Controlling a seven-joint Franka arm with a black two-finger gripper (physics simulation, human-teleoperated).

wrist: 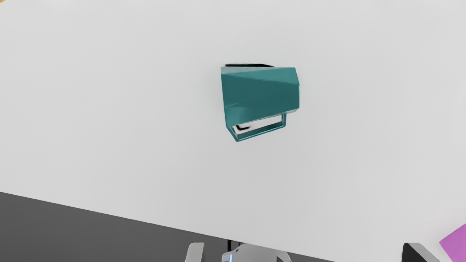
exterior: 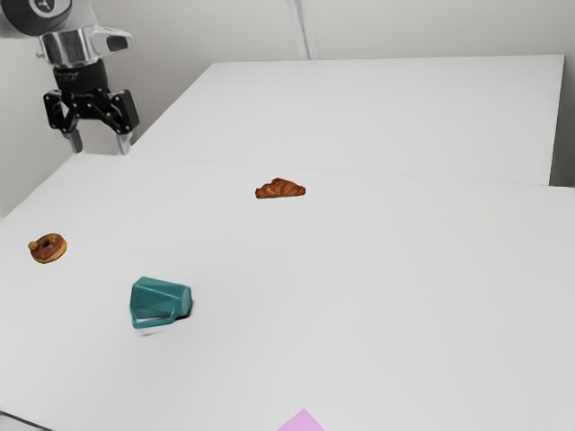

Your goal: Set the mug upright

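My gripper point(exterior: 101, 144) hangs high at the exterior view's upper left, its two fingers wide apart and nothing between them. A teal faceted mug point(exterior: 162, 300) lies on its side on the white table point(exterior: 377, 305), well below and apart from the gripper. In the wrist view the mug point(wrist: 260, 92) has its angular handle point(wrist: 260, 133) out to one side, towards the edge of the table where the gripper's fingers point(wrist: 302, 253) show, open. The inside of the mug is hidden.
A donut point(exterior: 48, 248) lies near the mug, at the exterior view's left. A croissant point(exterior: 280, 189) rests farther back on the table. At the exterior view's bottom edge is a flat pink-purple patch point(exterior: 302, 422), also a purple patch point(wrist: 455, 244) in the wrist view.
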